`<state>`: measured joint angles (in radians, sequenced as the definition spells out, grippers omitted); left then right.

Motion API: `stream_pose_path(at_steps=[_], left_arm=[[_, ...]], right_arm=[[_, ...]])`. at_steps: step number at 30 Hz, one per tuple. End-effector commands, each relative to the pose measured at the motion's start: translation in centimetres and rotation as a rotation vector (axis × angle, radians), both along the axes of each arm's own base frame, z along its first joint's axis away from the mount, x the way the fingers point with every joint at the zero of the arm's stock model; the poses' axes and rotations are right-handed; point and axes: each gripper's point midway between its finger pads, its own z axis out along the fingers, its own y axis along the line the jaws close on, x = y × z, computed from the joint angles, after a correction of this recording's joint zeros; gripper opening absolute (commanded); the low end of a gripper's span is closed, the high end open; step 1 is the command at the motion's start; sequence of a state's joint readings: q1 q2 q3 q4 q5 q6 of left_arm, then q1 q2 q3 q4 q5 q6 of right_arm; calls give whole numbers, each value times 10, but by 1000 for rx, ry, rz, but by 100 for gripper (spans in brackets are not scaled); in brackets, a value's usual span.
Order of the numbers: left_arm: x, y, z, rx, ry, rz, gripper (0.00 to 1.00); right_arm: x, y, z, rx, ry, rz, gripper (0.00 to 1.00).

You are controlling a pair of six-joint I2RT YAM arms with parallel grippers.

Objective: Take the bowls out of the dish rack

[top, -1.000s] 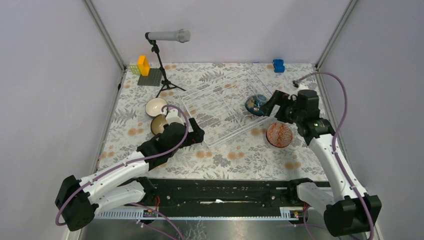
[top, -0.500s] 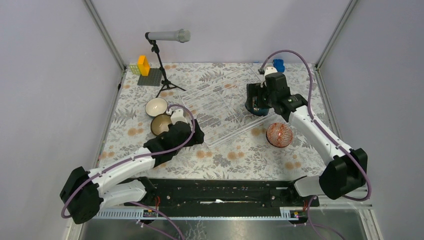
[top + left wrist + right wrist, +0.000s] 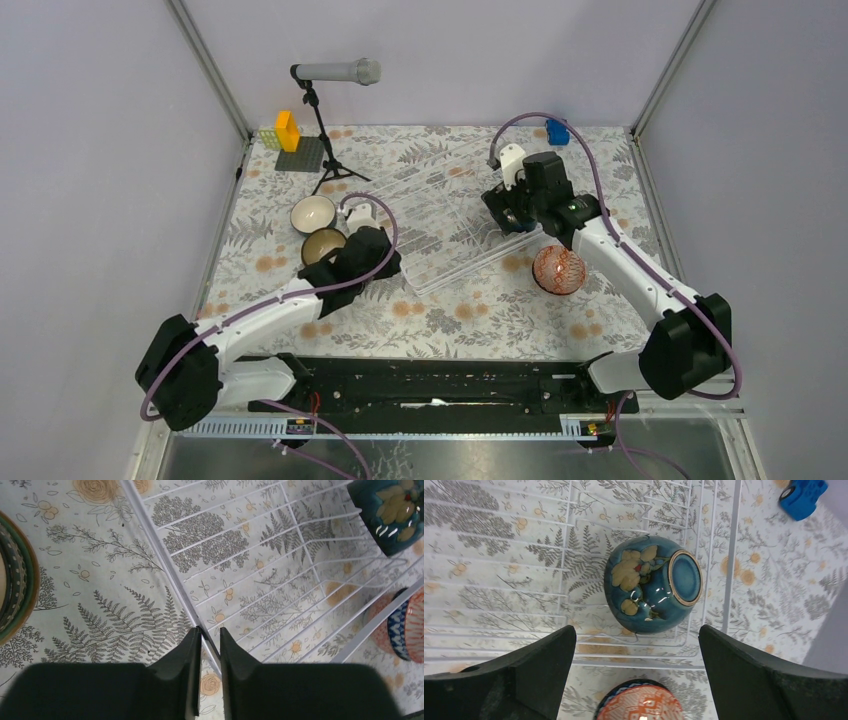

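Overhead, right arm mostly covers teal bowl.

Thin white wire, smooth and faintly shiny, was noted in the dish rack, right at the left gripper's matt black plastic fingers. Just ahead of the right gripper, a glossy ceramic glaze with bright highlights was seen on the dark teal bowl. The printed table covering was seen as matt.

One bowl lies in the dish rack, a second bowl just right of it, two more bowls left.
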<state>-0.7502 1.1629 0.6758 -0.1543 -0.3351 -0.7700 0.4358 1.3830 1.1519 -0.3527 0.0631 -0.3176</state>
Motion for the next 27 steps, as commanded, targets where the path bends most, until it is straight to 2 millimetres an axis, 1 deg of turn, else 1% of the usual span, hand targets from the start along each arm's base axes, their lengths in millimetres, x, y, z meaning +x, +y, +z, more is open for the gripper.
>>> stream_pose_path(at_steps=[1, 3, 6, 9, 12, 15, 20, 27], left_arm=[[22, -2, 18, -29, -40, 33, 12], [29, 3, 18, -22, -35, 53, 0], [41, 12, 18, -10, -21, 75, 0], [47, 16, 19, -15, -21, 85, 0], [51, 18, 17, -17, -21, 85, 0], [55, 22, 18, -8, -28, 90, 1], [56, 21, 21, -17, -37, 76, 4], [53, 16, 20, -33, -24, 50, 6]], right_arm=[[9, -5, 3, -144, -52, 103, 100], [10, -5, -6, -188, -24, 133, 100], [9, -4, -23, -257, 29, 184, 100], [15, -6, -36, -315, 53, 189, 100], [18, -3, -42, -341, 61, 216, 100], [26, -3, -43, -373, 42, 213, 100], [40, -7, -48, -423, 18, 195, 100], [50, -9, -71, -482, 63, 198, 100]])
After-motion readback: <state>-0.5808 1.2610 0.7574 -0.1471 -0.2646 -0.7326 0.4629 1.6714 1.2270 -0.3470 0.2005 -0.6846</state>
